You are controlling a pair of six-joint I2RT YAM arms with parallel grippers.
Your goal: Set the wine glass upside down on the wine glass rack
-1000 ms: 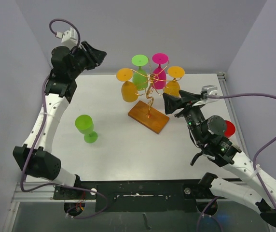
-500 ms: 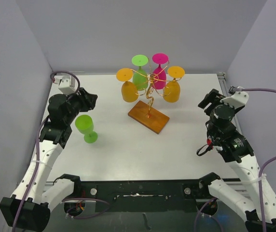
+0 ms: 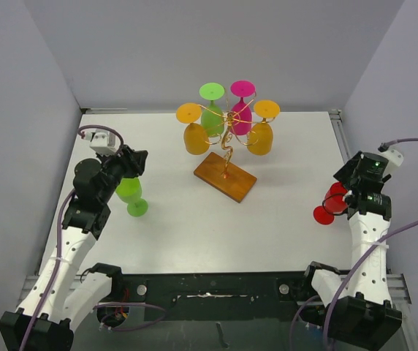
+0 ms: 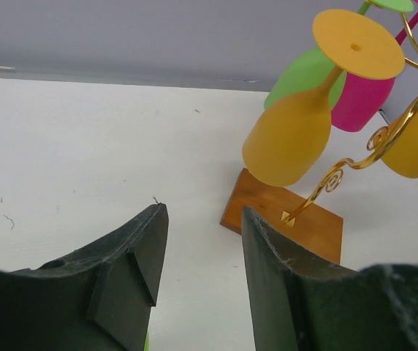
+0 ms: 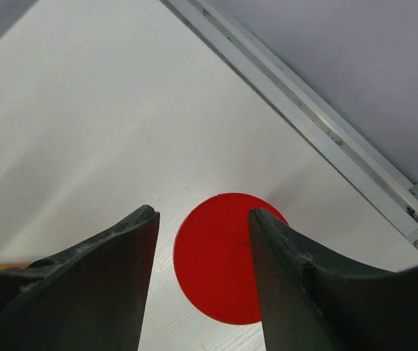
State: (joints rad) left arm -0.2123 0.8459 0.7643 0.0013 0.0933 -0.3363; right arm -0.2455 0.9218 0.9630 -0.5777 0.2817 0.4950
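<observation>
Our right fingers (image 5: 114, 278) spread empty, the red wine glass (image 5: 220, 267) framed between them on the bench (image 5: 85, 110). Our left fingers (image 4: 121, 278), also open, face the rack (image 4: 282, 212); only overhead reveals a green glass (image 3: 137, 208) beneath.

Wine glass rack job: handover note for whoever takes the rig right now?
Left gripper: open, empty, right above the loose green glass, which stands on the table to the left.
Right gripper: open, empty, over the red glass near the table's right edge; its pose is unclear.
Wine glass rack: centre-back.
Done: four hung glasses sit upside down on it (two orange, one green, one pink).
Left: grip a loose glass, invert it, and hang it on a free arm, probably on the near side.
</observation>
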